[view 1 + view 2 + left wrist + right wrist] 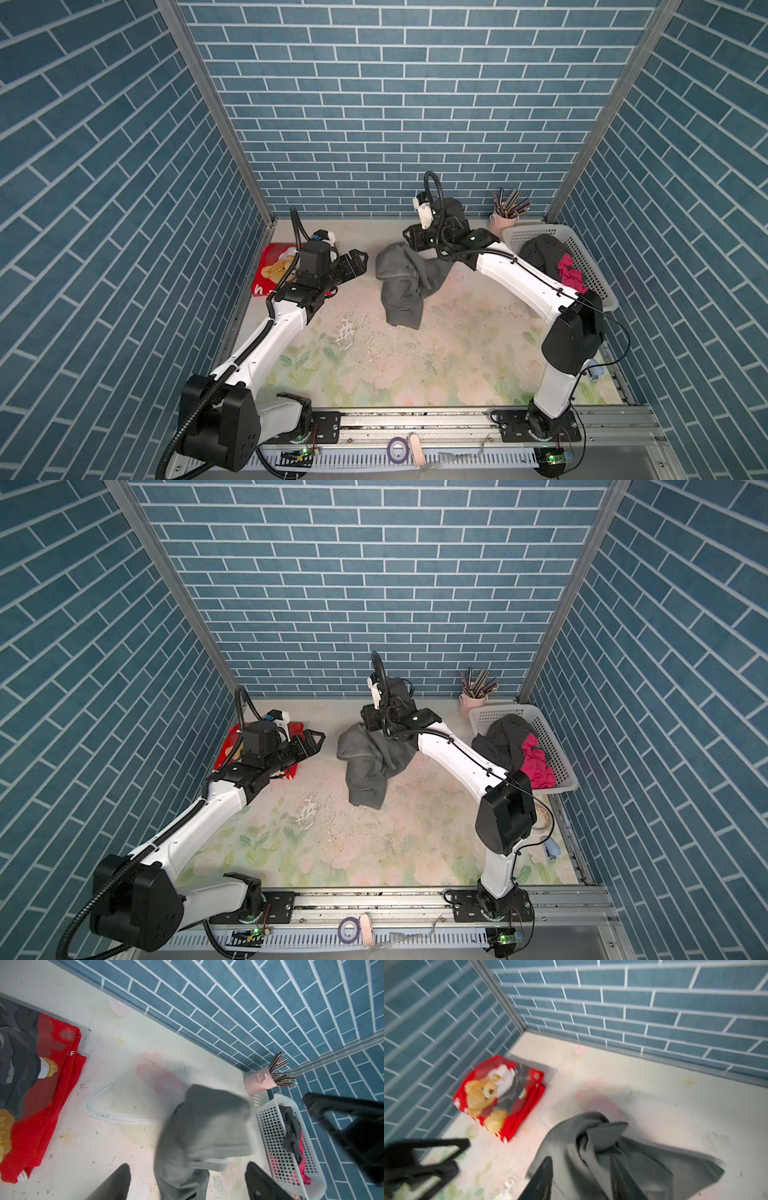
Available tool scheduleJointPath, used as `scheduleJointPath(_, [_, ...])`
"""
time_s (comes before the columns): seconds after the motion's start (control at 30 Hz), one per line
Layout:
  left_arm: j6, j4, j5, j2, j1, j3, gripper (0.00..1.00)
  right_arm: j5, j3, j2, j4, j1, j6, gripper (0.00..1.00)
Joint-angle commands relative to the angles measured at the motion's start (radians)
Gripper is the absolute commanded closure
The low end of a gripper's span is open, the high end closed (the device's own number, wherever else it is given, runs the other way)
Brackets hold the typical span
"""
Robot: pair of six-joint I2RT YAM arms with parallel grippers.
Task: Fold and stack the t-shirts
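A plain dark grey t-shirt (403,286) (365,771) lies crumpled in a heap at the middle back of the table, blurred in both wrist views. My right gripper (410,240) (583,1182) hovers over its far end, jaws apart, with cloth (612,1157) slack between and below them. My left gripper (358,262) (191,1188) stands open just left of the heap, holding nothing. A folded red t-shirt with a teddy-bear print (272,270) (500,1095) lies in the far left corner, partly hidden by my left wrist. A dark t-shirt (540,253) and a magenta one (570,274) are bunched in the basket.
The white perforated basket (536,232) (498,715) stands at the back right beside the wall. A pink cup of pencils (500,222) (259,1082) sits in the back corner next to it. A tape roll (540,816) lies behind my right arm's elbow.
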Motion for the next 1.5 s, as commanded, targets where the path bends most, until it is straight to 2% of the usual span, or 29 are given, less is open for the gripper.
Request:
scheduleJointPath(0.0, [0.002, 0.006, 0.032, 0.014, 0.003, -0.021, 0.12, 0.000, -0.141, -0.043, -0.012, -0.017, 0.042, 0.34])
scheduleJointPath(0.1, [-0.001, 0.015, 0.048, 0.040, 0.003, -0.027, 0.12, -0.016, -0.293, -0.094, 0.034, -0.054, 0.068, 0.27])
scheduleJointPath(0.23, [-0.021, 0.046, 0.069, 0.064, 0.002, -0.039, 0.12, -0.101, -0.423, -0.094, 0.097, -0.090, 0.101, 0.26])
scheduleJointPath(0.33, [-0.040, 0.063, 0.082, 0.078, -0.005, -0.044, 0.12, -0.127, -0.433, -0.038, 0.129, -0.091, 0.125, 0.27])
scheduleJointPath(0.5, [-0.042, 0.057, 0.084, 0.085, -0.028, -0.036, 0.12, -0.209, -0.399, 0.084, 0.216, -0.091, 0.175, 0.34])
scheduleJointPath(0.6, [-0.039, 0.047, 0.081, 0.080, -0.033, -0.037, 0.12, -0.215, -0.352, 0.151, 0.235, -0.090, 0.178, 0.42])
scheduleJointPath(0.63, [-0.036, 0.044, 0.081, 0.080, -0.034, -0.037, 0.12, -0.212, -0.332, 0.168, 0.233, -0.093, 0.175, 0.48])
scheduleJointPath(0.77, [-0.027, 0.036, 0.087, 0.081, -0.036, -0.035, 0.12, -0.180, -0.266, 0.182, 0.182, -0.097, 0.143, 0.84])
scheduleJointPath(0.87, [-0.012, 0.025, 0.086, 0.087, -0.036, -0.021, 0.12, -0.100, -0.235, 0.116, 0.104, -0.100, 0.088, 0.99])
scheduleJointPath(1.1, [0.013, 0.012, 0.082, 0.127, -0.045, 0.055, 0.12, -0.025, -0.213, -0.130, -0.034, -0.178, 0.006, 1.00])
scheduleJointPath(1.23, [0.009, 0.017, 0.082, 0.150, -0.058, 0.099, 0.12, 0.003, -0.152, -0.268, -0.038, -0.200, -0.070, 1.00])
scheduleJointPath(1.33, [0.006, 0.018, 0.079, 0.154, -0.068, 0.129, 0.12, -0.032, -0.045, -0.323, -0.047, -0.201, -0.091, 1.00])
scheduleJointPath(1.47, [0.012, 0.023, 0.082, 0.132, -0.072, 0.142, 0.12, -0.151, 0.069, -0.361, -0.004, -0.183, -0.072, 1.00])
